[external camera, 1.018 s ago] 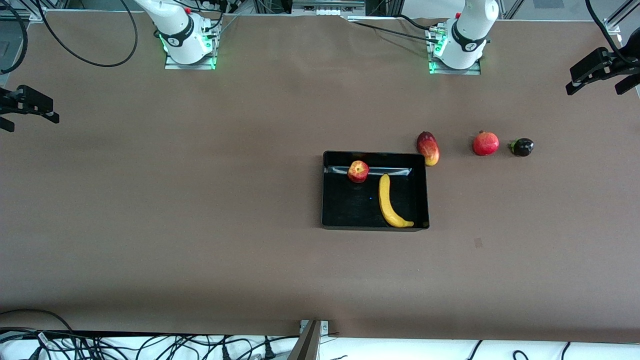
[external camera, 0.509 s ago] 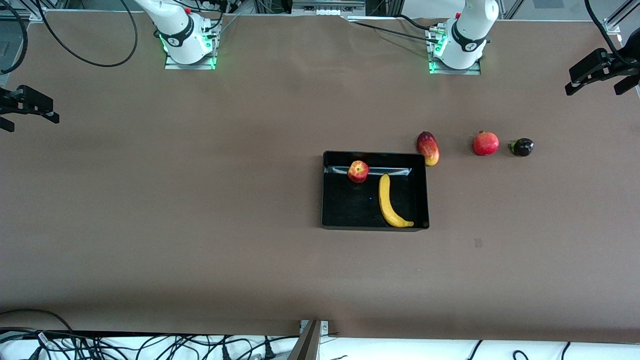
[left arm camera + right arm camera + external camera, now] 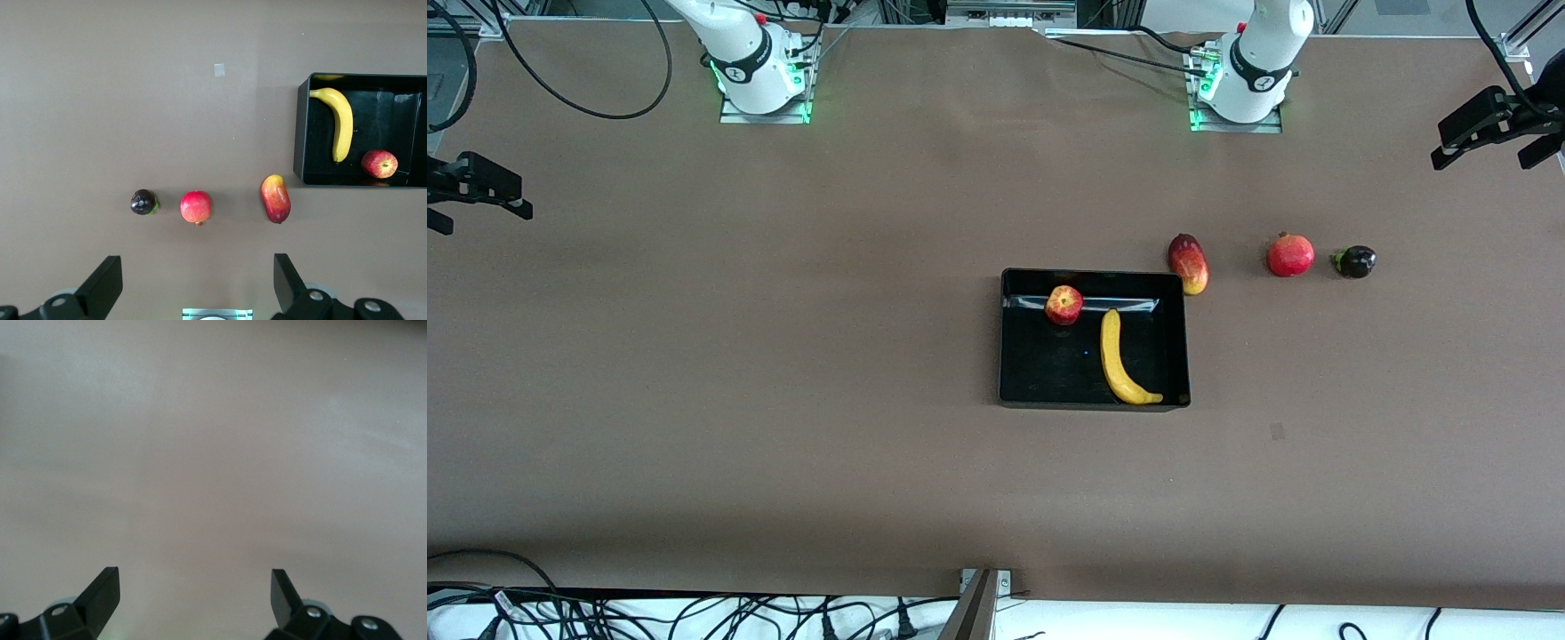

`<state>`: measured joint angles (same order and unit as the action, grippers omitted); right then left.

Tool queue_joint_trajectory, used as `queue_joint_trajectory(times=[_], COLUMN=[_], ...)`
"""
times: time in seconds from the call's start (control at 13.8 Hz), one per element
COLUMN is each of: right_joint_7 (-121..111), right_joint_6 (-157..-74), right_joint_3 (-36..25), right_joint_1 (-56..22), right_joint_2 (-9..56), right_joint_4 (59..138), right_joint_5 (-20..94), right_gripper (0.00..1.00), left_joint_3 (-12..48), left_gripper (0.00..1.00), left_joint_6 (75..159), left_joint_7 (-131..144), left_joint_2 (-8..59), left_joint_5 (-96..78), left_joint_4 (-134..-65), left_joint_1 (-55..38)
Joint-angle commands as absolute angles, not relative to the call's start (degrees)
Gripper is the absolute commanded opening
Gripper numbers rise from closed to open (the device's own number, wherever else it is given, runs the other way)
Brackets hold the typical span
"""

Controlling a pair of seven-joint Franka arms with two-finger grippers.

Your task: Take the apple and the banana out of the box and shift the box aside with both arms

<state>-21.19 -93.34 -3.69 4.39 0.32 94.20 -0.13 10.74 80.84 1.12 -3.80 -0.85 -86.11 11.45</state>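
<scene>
Left wrist view: the left gripper (image 3: 193, 290) hangs wide open and empty over the pomegranate (image 3: 195, 207), the black tray (image 3: 301, 127) with banana (image 3: 341, 120) and apple (image 3: 379, 163) well off to one side. The right gripper (image 3: 193, 600), also wide open and empty, hangs over bare table (image 3: 213, 440).

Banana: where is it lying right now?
The banana lies inside the black tray, toward the left arm's end, with the apple beside its upper tip.
</scene>
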Motion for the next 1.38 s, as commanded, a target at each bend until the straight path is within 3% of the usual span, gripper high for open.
queue_joint_trajectory(times=[0.0, 0.15, 0.87, 1.31], right_joint_7=[-20.83, -20.83, -20.83, -20.83], right_joint_6=[-92.46, -92.46, -92.46, -92.46], right_joint_3=[-2.9, -2.9, -2.9, -2.9], right_joint_1=[5.27, 5.27, 5.27, 5.27], right_joint_2=[0.62, 0.62, 0.62, 0.62], right_joint_4=[93.34, 93.34, 93.34, 93.34], right_joint_5=[-0.26, -0.26, -0.26, -0.26], right_gripper=[1.0, 1.0, 1.0, 1.0], left_joint_3=[10.02, 10.72, 11.16, 11.34], left_gripper=[1.0, 1.0, 1.0, 1.0], left_joint_6=[83.21, 87.78, 109.92, 122.59], left_joint_7=[6.47, 14.72, 54.46, 61.43], left_joint_2=[-3.17, -1.15, 21.68, 33.91], left_joint_5=[-4.47, -4.57, 3.15, 6.24], left_joint_4=[-87.28, -88.24, -89.74, -92.18], left_joint_1=[9.76, 7.48, -12.81, -19.33])
